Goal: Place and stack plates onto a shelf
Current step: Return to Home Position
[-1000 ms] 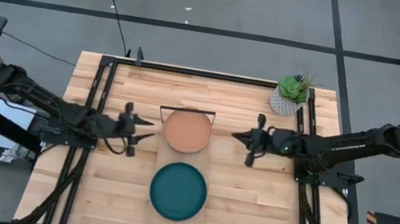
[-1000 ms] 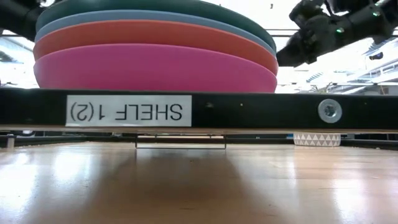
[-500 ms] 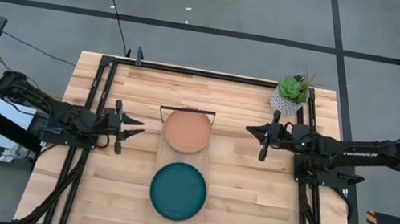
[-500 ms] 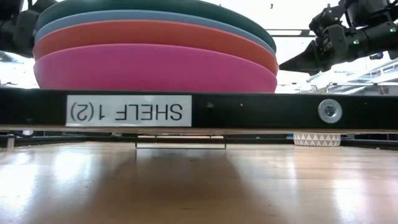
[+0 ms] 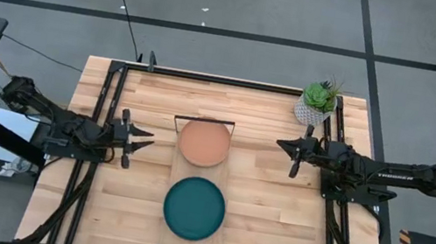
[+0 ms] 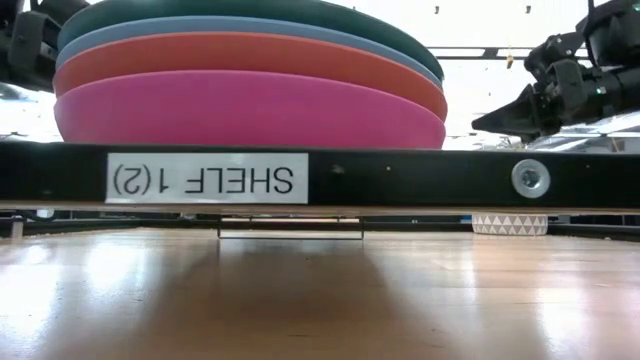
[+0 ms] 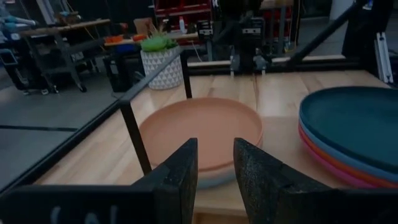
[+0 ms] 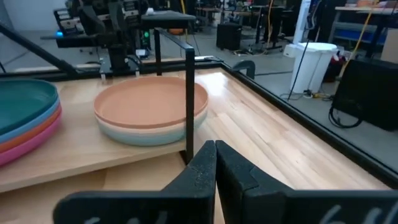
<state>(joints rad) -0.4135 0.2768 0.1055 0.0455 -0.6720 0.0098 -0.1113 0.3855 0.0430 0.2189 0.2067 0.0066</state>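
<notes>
On the shelf (image 5: pixel 225 175) sit two stacks. The dark teal plate (image 5: pixel 194 209) tops the near one and the terracotta plate (image 5: pixel 204 143) tops the far one, over a pale aqua plate (image 8: pixel 149 132). No plate lies loose on the table (image 5: pixel 271 228), so I judge the stacking done. The left gripper (image 5: pixel 148 135) hangs beside the shelf, fingers slightly apart. The right gripper (image 5: pixel 282 142) sits opposite, fingers together and empty. The far stack's aqua plate is visible underneath.

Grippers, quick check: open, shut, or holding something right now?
Left gripper: open, holding nothing.
Right gripper: shut, holding nothing.
</notes>
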